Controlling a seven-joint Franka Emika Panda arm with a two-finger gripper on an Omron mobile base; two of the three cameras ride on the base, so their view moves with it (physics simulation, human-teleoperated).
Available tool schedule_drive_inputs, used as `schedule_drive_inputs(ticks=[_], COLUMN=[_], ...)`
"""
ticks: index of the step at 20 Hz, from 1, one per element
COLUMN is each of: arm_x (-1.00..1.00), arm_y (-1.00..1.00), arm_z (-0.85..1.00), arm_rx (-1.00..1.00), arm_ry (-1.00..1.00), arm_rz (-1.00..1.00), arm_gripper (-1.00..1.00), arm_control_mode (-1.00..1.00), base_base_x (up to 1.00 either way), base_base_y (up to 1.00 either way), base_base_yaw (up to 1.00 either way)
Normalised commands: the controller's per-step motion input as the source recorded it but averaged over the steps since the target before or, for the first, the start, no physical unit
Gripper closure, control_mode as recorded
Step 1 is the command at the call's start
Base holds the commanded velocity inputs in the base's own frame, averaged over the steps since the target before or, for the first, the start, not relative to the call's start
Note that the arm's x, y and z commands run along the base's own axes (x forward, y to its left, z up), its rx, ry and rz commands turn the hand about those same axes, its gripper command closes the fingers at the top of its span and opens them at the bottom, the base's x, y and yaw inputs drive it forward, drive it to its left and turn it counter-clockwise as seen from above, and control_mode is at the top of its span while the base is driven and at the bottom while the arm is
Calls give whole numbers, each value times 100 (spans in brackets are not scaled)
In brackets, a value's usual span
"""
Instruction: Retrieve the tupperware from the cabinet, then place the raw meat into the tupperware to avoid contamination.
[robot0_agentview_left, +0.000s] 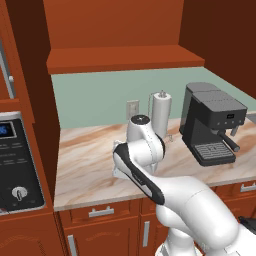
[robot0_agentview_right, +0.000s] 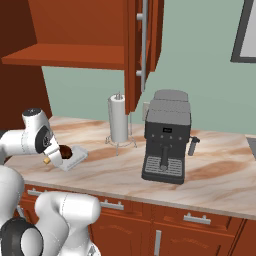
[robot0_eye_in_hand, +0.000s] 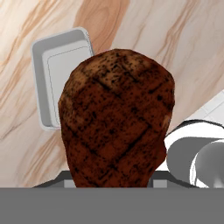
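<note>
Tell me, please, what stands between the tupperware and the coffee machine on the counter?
The paper-towel roll stands between the tupperware and coffee machine, seen in the right base view.

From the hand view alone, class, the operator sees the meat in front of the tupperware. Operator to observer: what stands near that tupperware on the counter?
Observer: In the right base view, a paper-towel roll stands upright to the right of the tupperware, apart from it.
Operator: Anything further along?
Observer: A coffee machine, right of the roll.
Operator: Is the cabinet shut?
Observer: No, its door stands open above the roll.
</note>
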Motion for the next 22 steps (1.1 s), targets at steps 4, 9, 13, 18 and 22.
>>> schedule_drive_inputs(ticks=[4,9,13,18,22], arm_x=[20,17,12,12,15], arm_y=[9,9,10,8,8], arm_z=[-13,-11,-7,-5,-8], arm_rx=[0,0,0,0,0], arm_ry=[0,0,0,2,5], arm_rz=[-2,-1,-1,-1,-1], arm_gripper=[100,100,100,100,100], arm_control_mode=[-100,-100,-100,-100,-100], base_base_x=[0,0,0,0,0], base_base_y=[0,0,0,0,0], base_base_yaw=[0,0,0,0,0])
